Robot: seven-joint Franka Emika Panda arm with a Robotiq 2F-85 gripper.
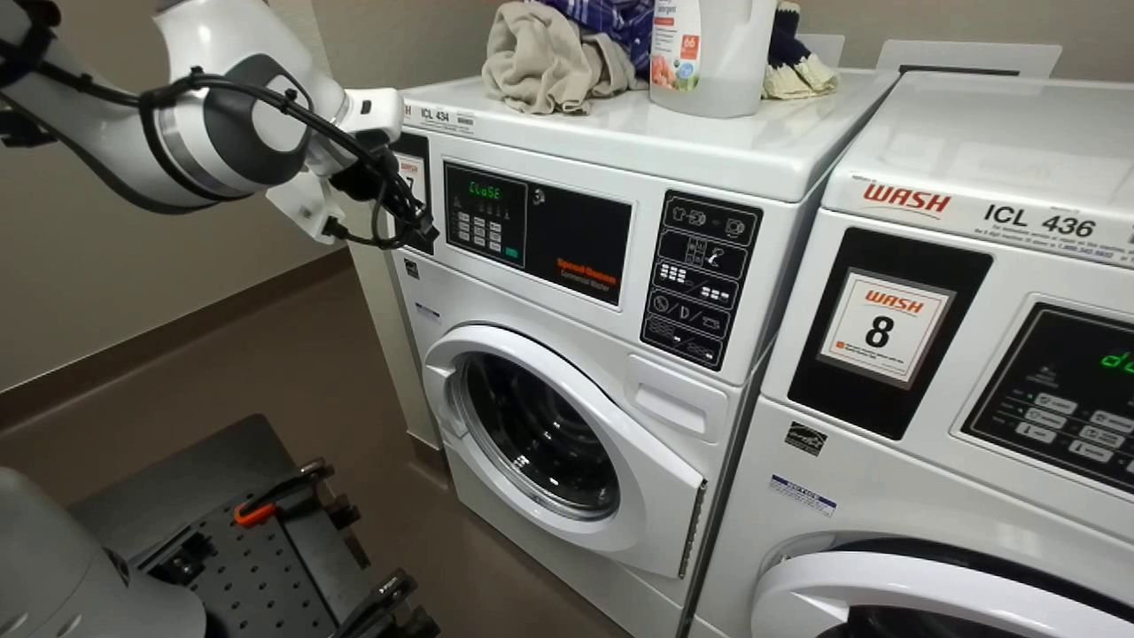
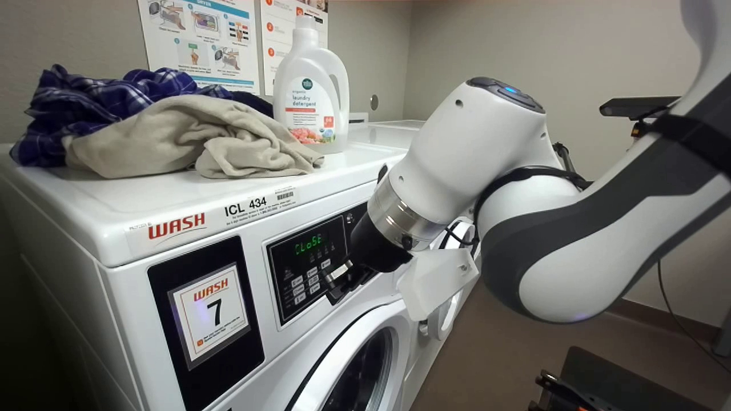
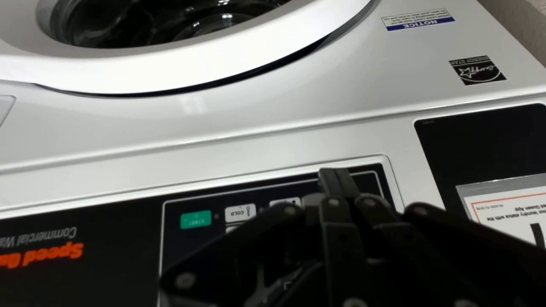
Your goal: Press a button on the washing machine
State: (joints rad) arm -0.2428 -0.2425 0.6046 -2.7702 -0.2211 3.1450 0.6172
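We are in a laundry room with a beige-grey wall (image 1: 133, 275) and a brown floor (image 1: 337, 354). The washing machine (image 1: 611, 337) stands left of a second washer (image 1: 939, 399) marked "WASH ICL 436" and "8". The washing machine's top carries a beige cloth (image 1: 558, 66), a blue plaid cloth (image 2: 108, 108) and an upright bottle (image 2: 308, 105) reading "organic laundry detergent". We read "WASH", "ICL 434" and "7" on its front, "Speed Queen Commercial Washer" on its dark control panel (image 1: 576, 230) and "CLoSE" on the green display (image 1: 485, 190). The machine is upright, long axis vertical, with panel and round glass door (image 1: 536, 434) facing the near side. The gripper (image 3: 336, 175) is at the panel's left end, fingertips together, holding nothing; we cannot tell whether it touches. The green START button (image 3: 196, 219) is to its right.
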